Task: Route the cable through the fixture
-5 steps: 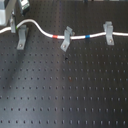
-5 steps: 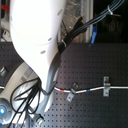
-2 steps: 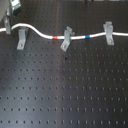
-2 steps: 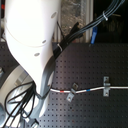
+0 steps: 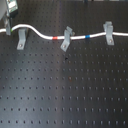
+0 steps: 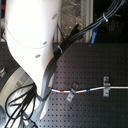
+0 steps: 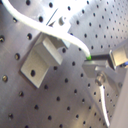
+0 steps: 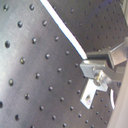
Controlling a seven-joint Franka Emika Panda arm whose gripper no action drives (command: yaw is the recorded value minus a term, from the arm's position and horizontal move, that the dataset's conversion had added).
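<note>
I judge the cable (image 7: 60, 31) light, limp and slick, best pinched close beside a clip. It is thin and white with 1 red band, 1 blue band and 1 green band. My gripper (image 7: 92, 64) has its jaws clamped on the cable, the fixture (image 7: 42, 57) just beside them.

This looks like a lab or a test room for robots. The tabletop (image 5: 65, 90) is a flat black metal board with neat rows of small holes all over it, the kind used to bolt parts down. Small grey metal clips (image 5: 65, 39) are fixed to the board in a line, and a thin white cable (image 5: 45, 35) lies across them. In the second exterior view a big white robot arm (image 6: 32, 40) stands over the board, with bundles of black wires (image 6: 75, 35) tied along it.
</note>
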